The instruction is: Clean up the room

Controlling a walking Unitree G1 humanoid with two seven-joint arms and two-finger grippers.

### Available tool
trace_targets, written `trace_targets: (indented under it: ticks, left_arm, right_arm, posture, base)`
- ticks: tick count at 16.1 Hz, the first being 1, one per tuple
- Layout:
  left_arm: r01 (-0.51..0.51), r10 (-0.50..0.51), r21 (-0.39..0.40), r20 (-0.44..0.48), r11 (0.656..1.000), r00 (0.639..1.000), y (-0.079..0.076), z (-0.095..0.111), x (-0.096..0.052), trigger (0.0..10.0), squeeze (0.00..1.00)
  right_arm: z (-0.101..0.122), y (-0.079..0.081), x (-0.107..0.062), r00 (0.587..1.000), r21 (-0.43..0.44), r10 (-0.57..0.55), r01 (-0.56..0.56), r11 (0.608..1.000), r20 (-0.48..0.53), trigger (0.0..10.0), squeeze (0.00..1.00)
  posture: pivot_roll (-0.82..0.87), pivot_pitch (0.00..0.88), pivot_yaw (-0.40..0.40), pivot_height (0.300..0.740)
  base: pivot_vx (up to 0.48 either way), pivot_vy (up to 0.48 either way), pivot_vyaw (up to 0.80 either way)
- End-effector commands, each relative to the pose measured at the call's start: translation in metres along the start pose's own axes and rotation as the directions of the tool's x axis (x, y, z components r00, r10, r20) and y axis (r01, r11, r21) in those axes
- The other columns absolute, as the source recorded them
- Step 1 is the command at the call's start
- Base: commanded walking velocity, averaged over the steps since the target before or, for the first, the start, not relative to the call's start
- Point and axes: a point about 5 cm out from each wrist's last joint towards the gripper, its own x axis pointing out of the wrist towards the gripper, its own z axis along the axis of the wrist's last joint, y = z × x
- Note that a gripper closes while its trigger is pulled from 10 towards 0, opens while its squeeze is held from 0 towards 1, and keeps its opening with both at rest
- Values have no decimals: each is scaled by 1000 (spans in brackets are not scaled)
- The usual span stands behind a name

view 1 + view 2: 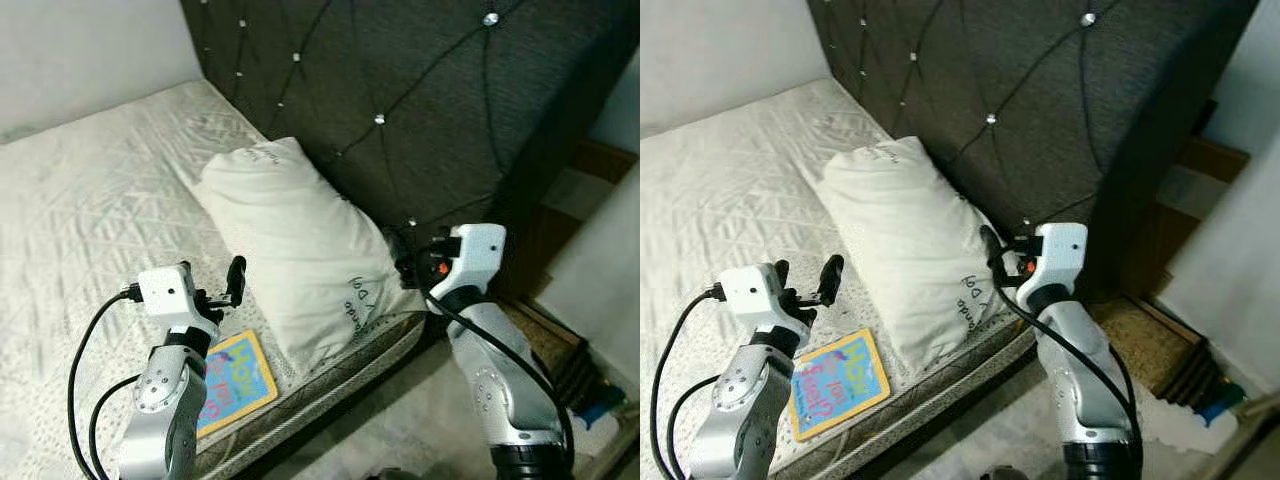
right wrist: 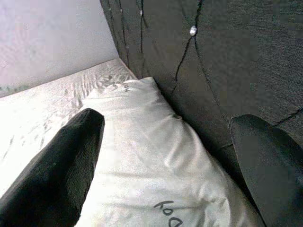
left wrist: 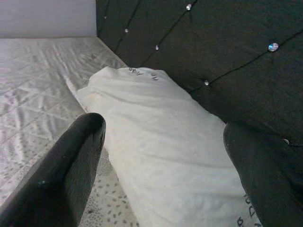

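Landmark: white pillow (image 1: 290, 240), lying on the bed (image 1: 90, 200) against the dark tufted headboard (image 1: 400, 80), its long axis running along the headboard, printed end toward the bed's near corner.

Left tool (image 1: 222, 288): fingers spread apart, empty, hovering just beside the pillow's near long edge, on the mattress side. Wrist view looks between the two fingers straight at the pillow body; no contact seen.

Right tool (image 1: 997, 257): fingers spread apart, empty, at the pillow's printed end, close to the headboard. Wrist view shows the pillow between the fingers, one finger (image 2: 57, 175) over the cloth, the other toward the headboard. Whether it touches the cloth cannot be told.

Colourful children's book (image 1: 233, 378): flat on the bed, just beside the pillow's near corner, under the left arm.

Step in hand (judgement): both arms are lined up on the pillow, so straightening or lifting it seems the current item in tidying the room. Nothing is gripped yet.

Next move calls for: bringing each tool onto the pillow from its own side, closing on a good fold of soft cloth, then moving both together so the pillow does not sag or twist. The book remains to be dealt with.
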Motion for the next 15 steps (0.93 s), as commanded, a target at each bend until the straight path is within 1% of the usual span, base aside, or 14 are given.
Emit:
trace_targets:
  ticks: [1,2,4,12,15]
  left_arm:
    - [2,-2,12,2,1000,1000,0,1,2,10000,0]
    - [5,-5,12,8,1000,1000,-1,3,4,10000,0]
    - [-1,1,15,-1,1000,1000,2,1,1,10000,0]
    - [4,-5,18,5,1000,1000,1,3,4,10000,0]
    - [3,-3,19,-1,1000,1000,2,1,1,10000,0]
  right_arm:
    - [0,-1,3,1000,-17,-9,9,1000,-13,10000,0]
    - [-1,-2,7,999,-82,-36,34,996,-32,10000,0]
    - [-5,-5,6,995,-87,-86,81,993,-58,10000,0]
    - [0,0,9,998,-68,-42,40,997,-37,10000,0]
    - [-5,2,5,998,-66,-33,30,997,-52,10000,0]
  posture:
    - [-163,108,62,740]
    - [-165,125,62,740]
    - [-166,139,66,740]
    - [-167,141,67,740]
    - [-162,134,65,740]
  base:
    - [0,0,0]
    - [0,0,0]
    - [0,0,0]
    - [0,0,0]
    - [0,0,0]
